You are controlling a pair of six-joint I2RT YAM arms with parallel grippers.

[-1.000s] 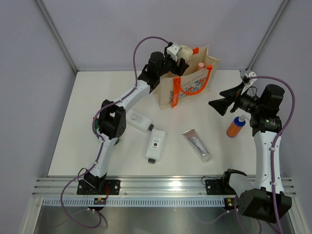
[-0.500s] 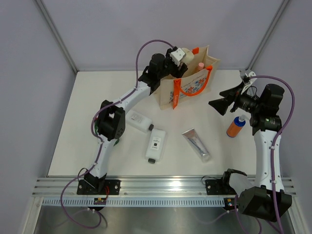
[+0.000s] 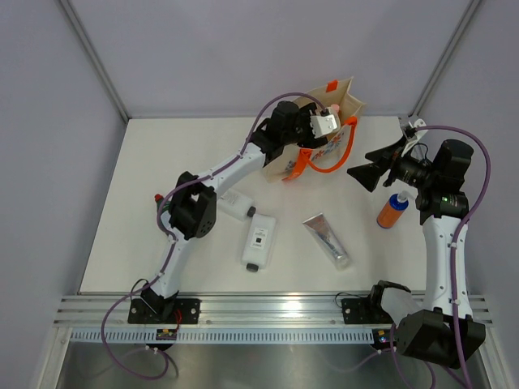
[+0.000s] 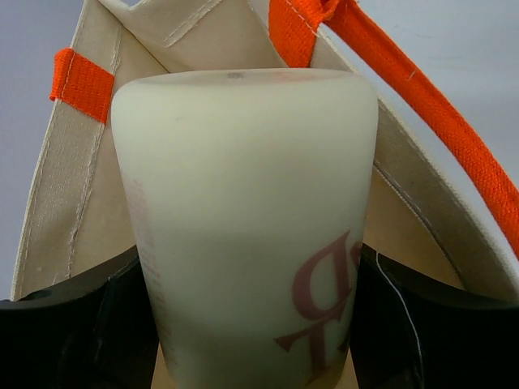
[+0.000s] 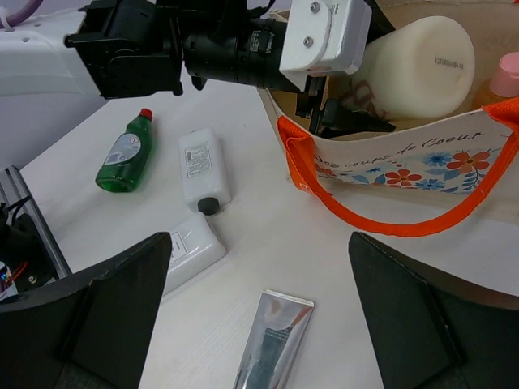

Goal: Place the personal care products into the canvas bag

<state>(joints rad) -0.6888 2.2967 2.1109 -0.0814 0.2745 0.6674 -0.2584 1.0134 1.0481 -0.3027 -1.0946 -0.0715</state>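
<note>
One beige bottle [image 4: 243, 203], maroon lettering, left gripper [image 4: 251, 324] clamping it

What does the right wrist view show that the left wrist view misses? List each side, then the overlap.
Right wrist only: green bottle, black-capped white bottle, second white bottle, silver tube, pink cap in the canvas bag, floral print. Left wrist only: an orange handle end stitched to the bag's wall. Both: the beige bottle gripped by the left end effector at the bag's mouth, and an orange handle.
</note>
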